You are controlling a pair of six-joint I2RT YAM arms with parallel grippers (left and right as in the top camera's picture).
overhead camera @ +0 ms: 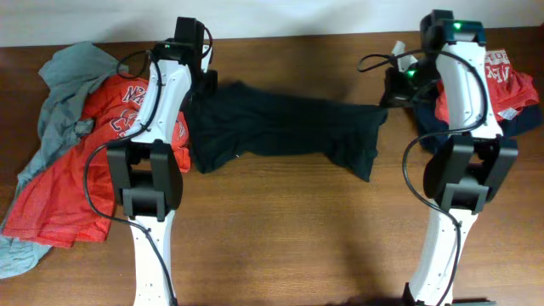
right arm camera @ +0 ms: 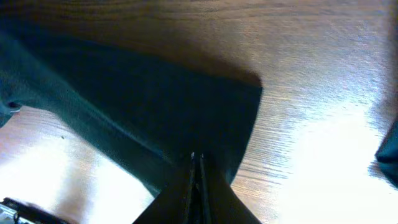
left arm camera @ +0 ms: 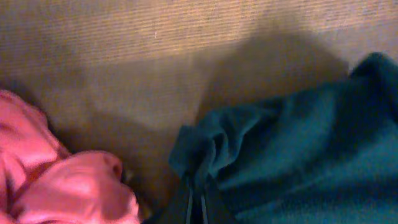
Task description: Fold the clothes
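Beside black shirt [overhead camera: 280,127], red-orange shirts [overhead camera: 64,191], grey shirt [overhead camera: 68,85]

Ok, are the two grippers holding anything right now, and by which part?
Both are shut on the soft black T-shirt: the left gripper pinches a bunched fold at its left end, the right gripper its right edge.
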